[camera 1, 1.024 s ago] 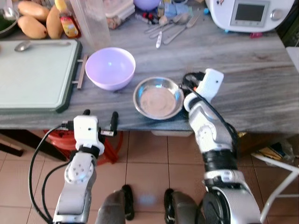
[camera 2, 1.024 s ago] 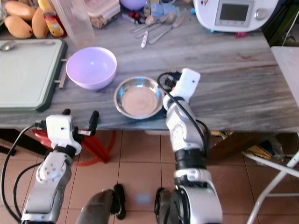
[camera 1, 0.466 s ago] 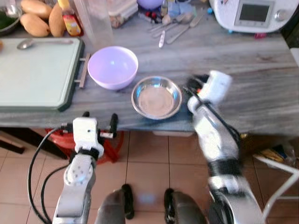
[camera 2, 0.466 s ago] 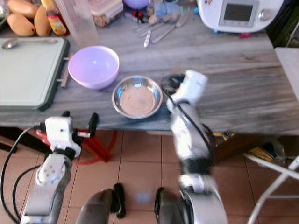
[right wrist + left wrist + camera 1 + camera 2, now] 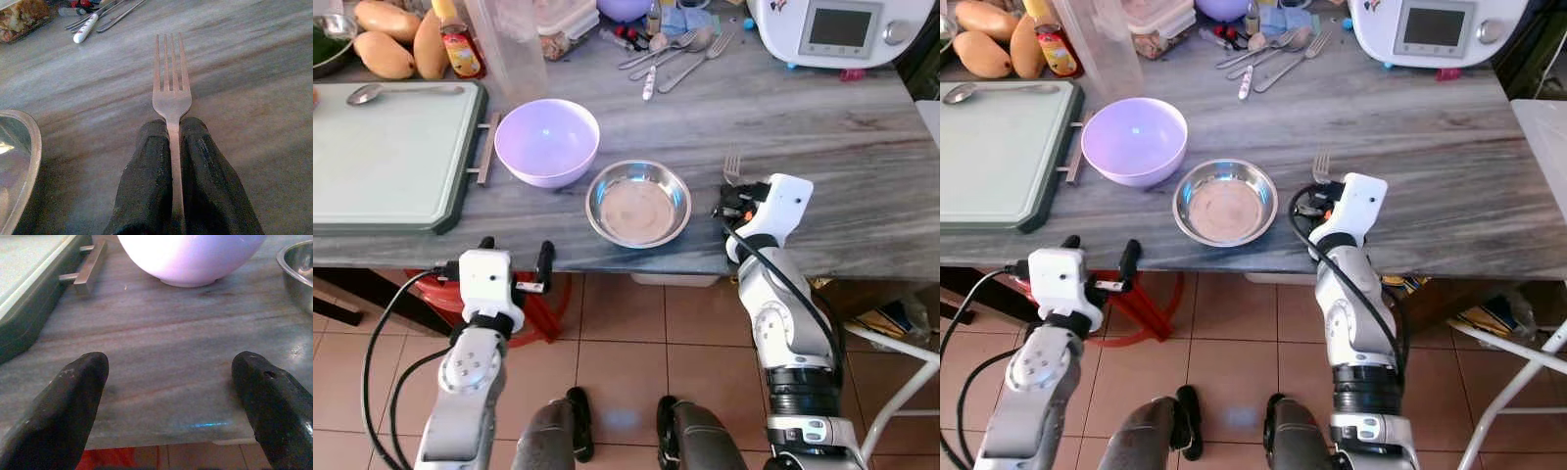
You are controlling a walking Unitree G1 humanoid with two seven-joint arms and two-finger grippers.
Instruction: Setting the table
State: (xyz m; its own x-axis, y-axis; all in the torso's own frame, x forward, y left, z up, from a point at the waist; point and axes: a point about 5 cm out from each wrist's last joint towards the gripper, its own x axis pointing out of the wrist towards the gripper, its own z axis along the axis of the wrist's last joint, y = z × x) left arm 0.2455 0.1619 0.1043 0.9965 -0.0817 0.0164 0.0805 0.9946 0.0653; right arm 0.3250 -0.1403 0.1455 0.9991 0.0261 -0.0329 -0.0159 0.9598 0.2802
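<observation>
Clearly the right hand [image 5: 171, 161] pinches the fork [image 5: 170, 93] by its handle, at three o'clock of the steel bowl [image 5: 638, 203]; thin, stiff, slippery metal, so grip mid-handle. Left hand [image 5: 171, 396] gapes wide, holding nothing.

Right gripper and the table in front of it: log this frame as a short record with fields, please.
right gripper: shut on the fork, low over the table, right of the steel bowl
fork: tines point away from the robot, handle pinched between the fingers
steel bowl: near the table's front edge
purple bowl: behind and left of the steel bowl, apart from it
left gripper: open, at the table's front edge, holding nothing
tray: green, at the left, a spoon on it
table: grey, spare cutlery at the back
</observation>
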